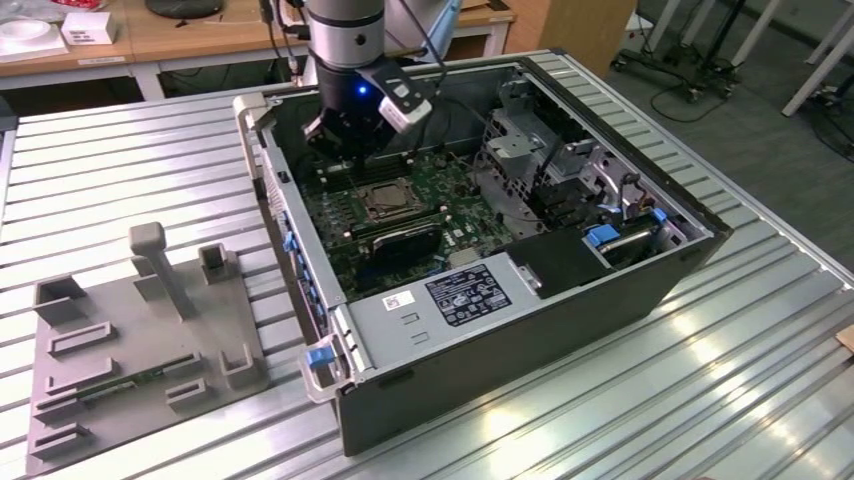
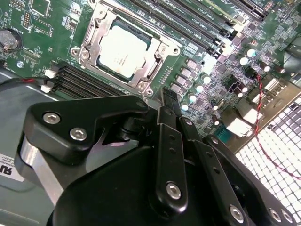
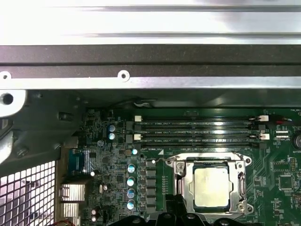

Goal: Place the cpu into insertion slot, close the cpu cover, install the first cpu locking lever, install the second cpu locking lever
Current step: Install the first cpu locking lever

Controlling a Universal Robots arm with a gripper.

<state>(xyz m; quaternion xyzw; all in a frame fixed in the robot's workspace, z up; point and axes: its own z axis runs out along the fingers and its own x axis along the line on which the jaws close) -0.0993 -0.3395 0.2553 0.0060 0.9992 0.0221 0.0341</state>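
The cpu [image 2: 123, 52] lies flat in the insertion slot [image 2: 89, 35] on the green motherboard, also visible as the cpu [image 3: 211, 186] in the first wrist view. The cpu cover [image 2: 157, 63] lies flat around it as a silvery frame, with the chip showing through its cut-out. My gripper [image 2: 170, 96] hangs inside the open computer case [image 1: 667, 270], its black fingers together just beside one corner of the socket, with nothing between them. In the exterior view the gripper [image 1: 344, 160] sits just behind the socket [image 1: 383, 197].
Long black memory slots [image 3: 197, 132] run beside the socket. The case wall [image 3: 150, 61] and drive cage [image 1: 534, 160] close in the board. A grey fixture plate [image 1: 134, 330] with upright posts lies on the ribbed metal table at the exterior view's left.
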